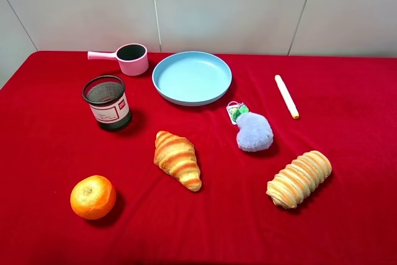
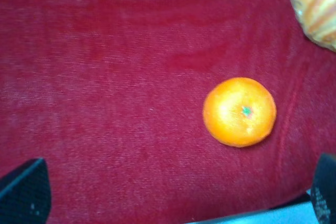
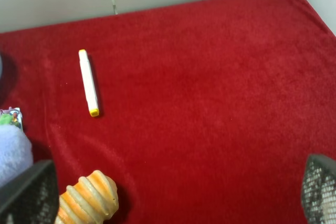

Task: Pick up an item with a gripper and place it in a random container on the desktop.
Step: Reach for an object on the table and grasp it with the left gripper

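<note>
The round orange fruit [image 1: 93,197] lies on the red cloth desktop [image 1: 347,134] at the front left. In the left wrist view the orange [image 2: 240,112] sits on the cloth ahead of my left gripper [image 2: 176,195], whose dark jaws stand wide apart and empty. The black wire-mesh cup [image 1: 107,102] with a white and red label stands upright at the left, behind the orange. My right gripper [image 3: 173,195] is open and empty over bare cloth. Neither arm shows in the exterior high view.
A croissant [image 1: 178,159] lies mid-table. A striped bread roll [image 1: 299,179] lies front right, also in the right wrist view [image 3: 86,198]. A pink handled cup [image 1: 129,59] and light-blue plate [image 1: 191,77] stand at the back. A fluffy blue keychain [image 1: 252,130] and white marker [image 1: 286,96] lie right.
</note>
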Available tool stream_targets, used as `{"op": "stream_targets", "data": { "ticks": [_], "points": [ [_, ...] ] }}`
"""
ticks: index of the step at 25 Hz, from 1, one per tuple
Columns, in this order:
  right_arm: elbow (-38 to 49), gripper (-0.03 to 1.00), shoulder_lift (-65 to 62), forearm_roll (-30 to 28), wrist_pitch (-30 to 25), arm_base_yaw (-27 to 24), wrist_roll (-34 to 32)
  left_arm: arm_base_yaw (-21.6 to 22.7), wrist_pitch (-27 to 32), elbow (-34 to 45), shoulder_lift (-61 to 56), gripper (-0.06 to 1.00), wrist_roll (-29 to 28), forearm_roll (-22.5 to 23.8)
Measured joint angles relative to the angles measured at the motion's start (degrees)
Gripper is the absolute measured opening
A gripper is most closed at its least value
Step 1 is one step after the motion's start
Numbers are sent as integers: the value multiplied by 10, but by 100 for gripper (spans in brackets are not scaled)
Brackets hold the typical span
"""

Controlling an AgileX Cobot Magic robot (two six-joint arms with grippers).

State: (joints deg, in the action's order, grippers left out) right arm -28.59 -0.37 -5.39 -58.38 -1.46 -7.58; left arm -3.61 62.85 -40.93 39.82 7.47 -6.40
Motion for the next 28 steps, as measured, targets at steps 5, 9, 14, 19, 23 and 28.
{"op": "stream_targets", "data": {
  "ticks": [5,9,14,19,23,28],
  "points": [
    [0,69,0,0,0,0,0,-48,-14,0,74,99,1,0],
    [0,69,0,0,0,0,0,-83,-33,0,137,99,1,0],
    [0,69,0,0,0,0,0,-132,-52,0,211,99,1,0],
    [0,69,0,0,0,0,0,-180,-76,0,284,99,1,1],
    [0,69,0,0,0,0,0,-212,-96,0,332,99,-1,5],
    [0,69,0,0,0,0,0,-240,-113,0,388,99,-3,6]
  ]
}}
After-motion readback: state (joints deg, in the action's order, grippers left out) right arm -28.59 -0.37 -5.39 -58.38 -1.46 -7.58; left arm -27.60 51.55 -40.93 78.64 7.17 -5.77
